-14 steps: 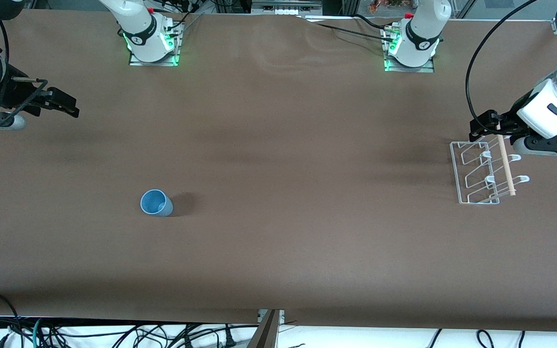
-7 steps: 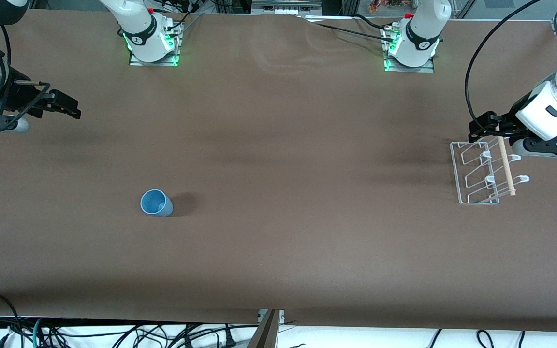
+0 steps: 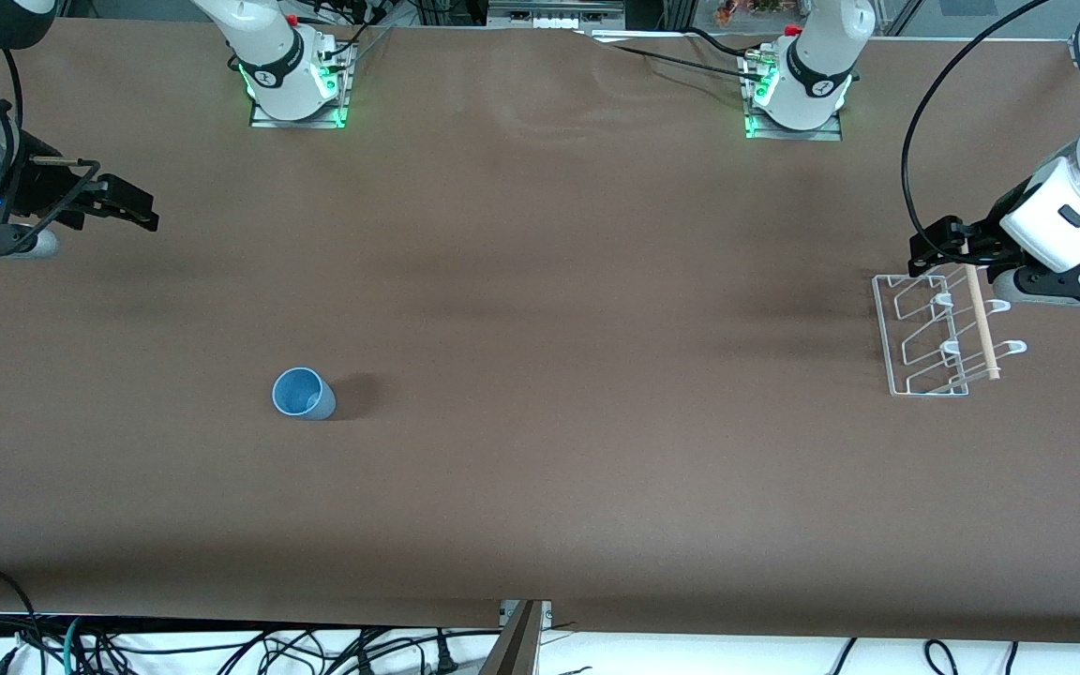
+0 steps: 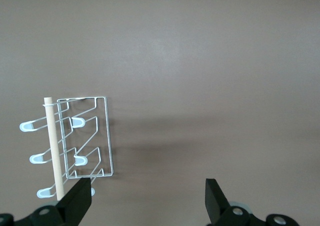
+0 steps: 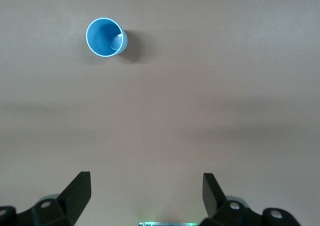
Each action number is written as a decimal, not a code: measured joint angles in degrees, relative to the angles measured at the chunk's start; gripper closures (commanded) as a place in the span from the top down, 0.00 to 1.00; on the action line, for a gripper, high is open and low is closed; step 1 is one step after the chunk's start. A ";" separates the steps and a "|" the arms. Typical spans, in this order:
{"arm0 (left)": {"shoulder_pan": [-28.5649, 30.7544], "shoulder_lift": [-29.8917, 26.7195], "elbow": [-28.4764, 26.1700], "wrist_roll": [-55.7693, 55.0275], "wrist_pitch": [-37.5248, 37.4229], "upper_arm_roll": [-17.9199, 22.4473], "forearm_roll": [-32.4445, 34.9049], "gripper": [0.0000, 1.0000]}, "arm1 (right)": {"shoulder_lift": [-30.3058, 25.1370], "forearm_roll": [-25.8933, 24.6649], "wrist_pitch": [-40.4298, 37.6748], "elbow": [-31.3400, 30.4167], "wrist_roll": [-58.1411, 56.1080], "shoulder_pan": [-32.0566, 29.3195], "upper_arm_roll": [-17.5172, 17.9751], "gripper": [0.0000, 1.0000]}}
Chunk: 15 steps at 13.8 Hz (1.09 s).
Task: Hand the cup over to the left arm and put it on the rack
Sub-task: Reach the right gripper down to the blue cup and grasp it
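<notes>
1. Light-blue cup (image 3: 303, 393) upright on the brown table (image 3: 540, 469), mouth up, well apart from the white wire rack (image 3: 936, 336), toward the right arm's end.
2. Right gripper (image 3: 118, 202) up over the table edge, well apart from the cup, fingers spread wide, nothing held.
3. Left gripper (image 3: 938, 242) above the rack's edge by the wooden dowel (image 3: 981, 319), waiting, fingers (image 4: 214, 198) wide open and empty.
4. Step in hand, judged: reach for the cup with the right gripper.
5. Best done by centring over the cup, descending with fingers straddling the wall, gripping low, leaving the upper part free for the handover.
</notes>
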 measured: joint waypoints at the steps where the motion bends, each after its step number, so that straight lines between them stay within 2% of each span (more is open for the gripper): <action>1: 0.00 0.00 0.00 0.00 0.00 0.00 0.00 1.00 | 0.04 0.00 -0.01 0.00 0.00 0.01 0.01 0.99; 9: 0.00 1.31 -0.02 0.00 2.28 0.00 0.00 1.00 | 1.31 0.00 -0.05 0.00 0.00 0.17 0.34 0.99; 15: 0.00 2.21 -0.02 0.00 4.15 0.00 0.00 1.00 | 5.99 0.00 1.55 -0.01 -0.02 0.95 0.57 0.99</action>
